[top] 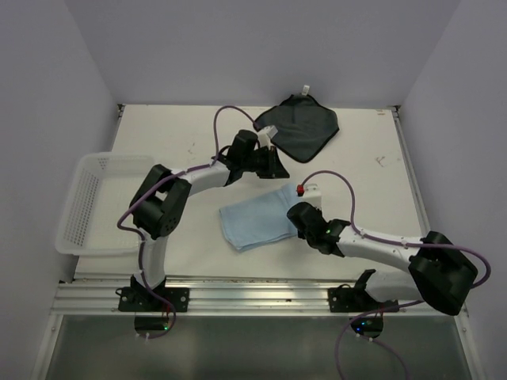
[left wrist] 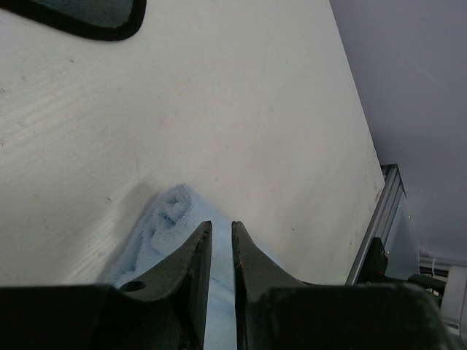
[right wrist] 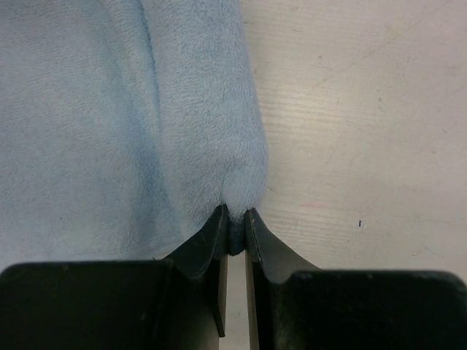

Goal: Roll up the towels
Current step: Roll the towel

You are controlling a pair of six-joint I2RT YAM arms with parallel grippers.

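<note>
The light blue towel (top: 257,218) lies mid-table, its right part folded over. My right gripper (top: 294,212) is at its right edge. In the right wrist view the gripper (right wrist: 235,213) is shut on a pinch of the towel's folded edge (right wrist: 109,109). My left gripper (top: 277,168) hovers just beyond the towel's far corner. In its wrist view the jaws (left wrist: 221,224) stand almost together with nothing between them, and the towel's bunched corner (left wrist: 169,210) is below. The dark grey towel (top: 299,125) with a white tag lies flat at the back, and its edge also shows in the left wrist view (left wrist: 80,14).
A white mesh basket (top: 87,202) stands at the table's left edge, partly overhanging it. Walls close in the table on the left, back and right. A metal rail (top: 253,297) runs along the near edge.
</note>
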